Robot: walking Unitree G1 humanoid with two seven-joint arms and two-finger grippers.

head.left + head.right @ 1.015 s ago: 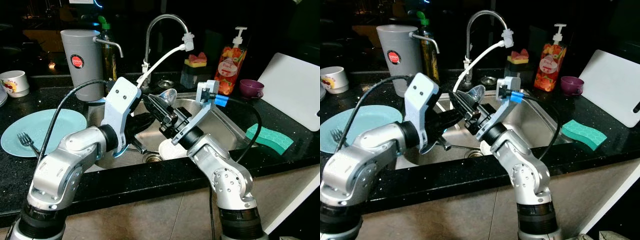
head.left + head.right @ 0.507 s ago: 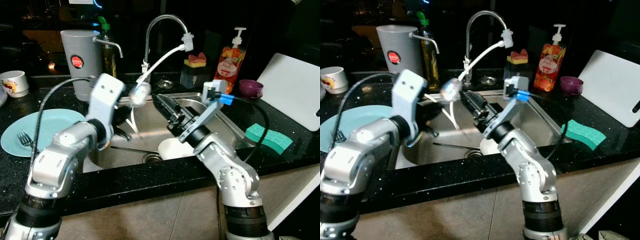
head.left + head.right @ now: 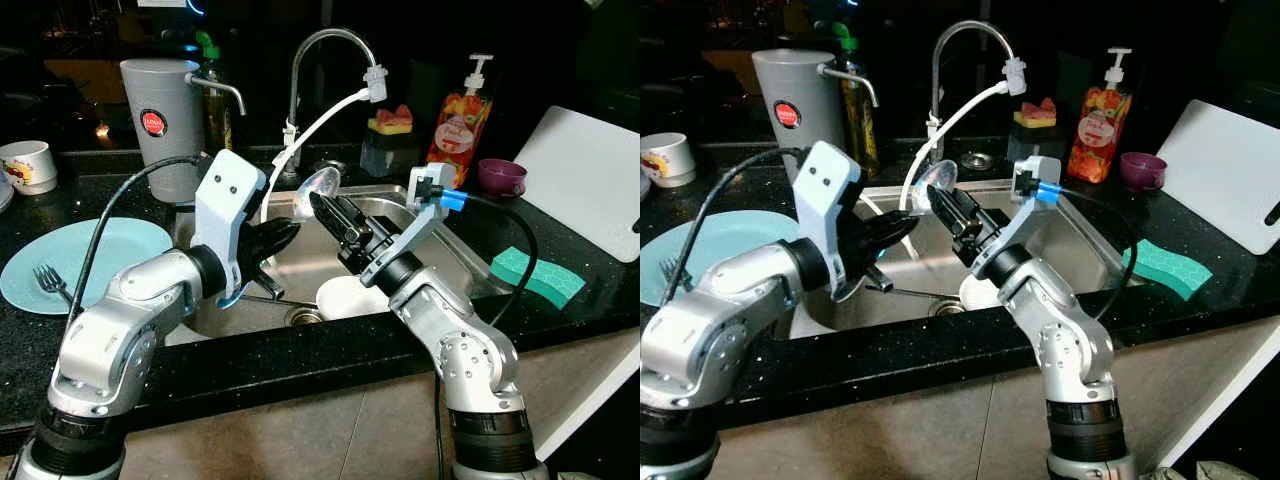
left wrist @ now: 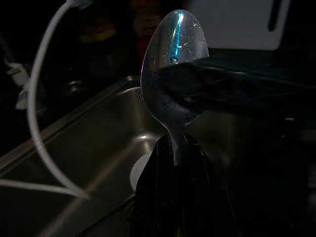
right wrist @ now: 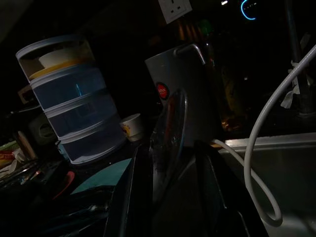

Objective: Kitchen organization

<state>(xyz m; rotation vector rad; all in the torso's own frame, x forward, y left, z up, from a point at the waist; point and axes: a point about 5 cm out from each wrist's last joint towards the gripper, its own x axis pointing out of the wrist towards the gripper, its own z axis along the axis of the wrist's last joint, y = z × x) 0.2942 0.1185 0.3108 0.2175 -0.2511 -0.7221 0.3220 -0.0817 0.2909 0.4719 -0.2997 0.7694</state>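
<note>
My left tool [image 3: 285,232] has come back over the sink [image 3: 440,235], gripping the spoon [image 3: 318,183] upright, whose bowl now stands between my right tool's [image 3: 322,204] open fingers.

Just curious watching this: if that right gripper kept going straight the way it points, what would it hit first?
Probably the spoon: the right gripper points up-left at its bowl, which the left gripper holds by the handle. Depth is uncertain.

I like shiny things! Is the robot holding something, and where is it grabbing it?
The left gripper pinches a spoon by its handle, just below the bowl.
</note>
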